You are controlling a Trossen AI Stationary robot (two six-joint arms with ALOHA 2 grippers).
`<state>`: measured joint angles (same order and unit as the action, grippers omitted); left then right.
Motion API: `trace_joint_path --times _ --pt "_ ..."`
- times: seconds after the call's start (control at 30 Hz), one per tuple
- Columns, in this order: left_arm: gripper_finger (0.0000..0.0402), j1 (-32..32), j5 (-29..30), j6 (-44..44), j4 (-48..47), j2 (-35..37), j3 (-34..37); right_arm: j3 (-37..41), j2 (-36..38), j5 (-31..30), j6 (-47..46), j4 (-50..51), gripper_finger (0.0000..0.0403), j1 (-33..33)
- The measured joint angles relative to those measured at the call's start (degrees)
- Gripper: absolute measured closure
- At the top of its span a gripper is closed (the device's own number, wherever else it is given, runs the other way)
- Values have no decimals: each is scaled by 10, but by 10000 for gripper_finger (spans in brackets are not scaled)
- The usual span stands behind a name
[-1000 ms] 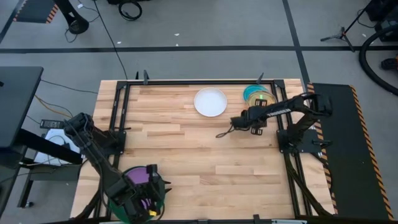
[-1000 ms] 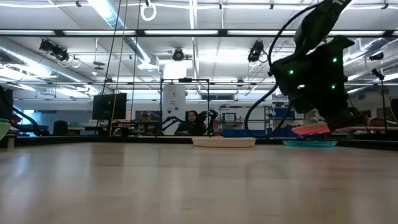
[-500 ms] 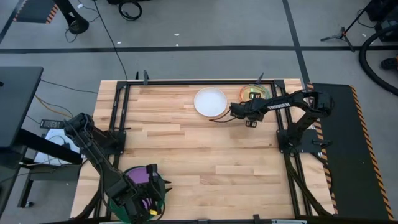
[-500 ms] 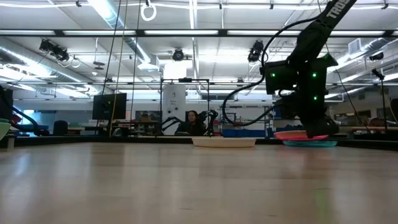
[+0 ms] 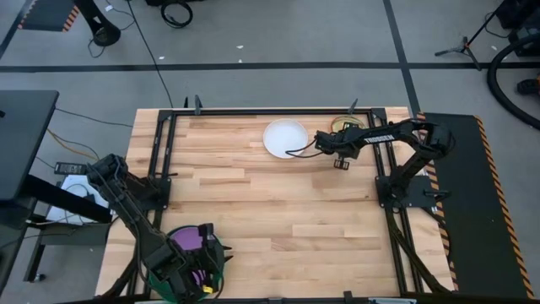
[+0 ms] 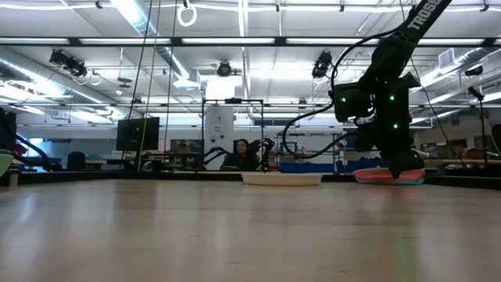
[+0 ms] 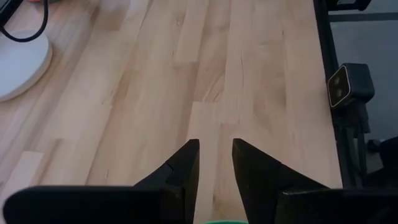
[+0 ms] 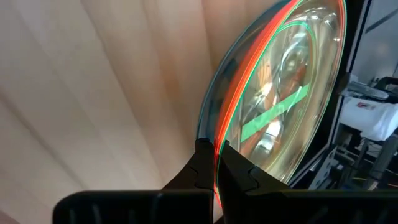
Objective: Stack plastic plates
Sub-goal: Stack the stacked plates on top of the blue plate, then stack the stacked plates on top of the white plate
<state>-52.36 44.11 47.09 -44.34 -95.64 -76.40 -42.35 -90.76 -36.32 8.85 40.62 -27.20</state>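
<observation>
- My right gripper (image 8: 216, 163) is down at the far right part of the tabletop (image 5: 278, 203), just right of the white plate (image 5: 285, 138).
- Right jaws are clenched on the rim of the orange plate (image 8: 239, 93); the wrist view shows the thin edge pinched between both fingers.
- The orange plate sits on top of the teal plate (image 8: 208, 102), whose rim shows just outside the orange one. A green ring shows through the translucent plastic; I can't tell which plate it belongs to.
- From the low view the small stack (image 6: 389, 175) lies low on the tabletop, directly under my right gripper (image 6: 401, 166).
- From above, my right arm covers most of that stack; only a sliver shows past the arm (image 5: 347, 124).
- The white plate lies flat and alone, near the far edge of the tabletop, just beside the small stack. The right arm's cable (image 5: 297, 152) loops over its near edge.
- My left gripper (image 7: 214, 168) is parked well apart from the white plate, at the near left corner of the tabletop, jaws released with a narrow gap.
- The purple plate (image 5: 191, 240) is there too, resting on the dark green plate (image 5: 213, 255), partly hidden under my left arm.
- A person (image 6: 242, 153) sits in the room behind the white plate.
</observation>
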Motion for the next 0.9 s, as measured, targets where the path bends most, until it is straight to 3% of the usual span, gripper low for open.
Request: trace_joint_path --times 0.23,0.47,0.6,0.9 --pt "296 0 0 -2 0 0 0 0 0 -16 -65 -6 376 -6" --pt "296 0 0 -3 0 0 0 0 0 -27 -127 -7 292 -4" --pt "296 0 0 -9 0 0 0 0 0 17 -142 5 247 6" --pt "296 8 0 -41 0 0 0 0 0 29 -188 28 194 26"
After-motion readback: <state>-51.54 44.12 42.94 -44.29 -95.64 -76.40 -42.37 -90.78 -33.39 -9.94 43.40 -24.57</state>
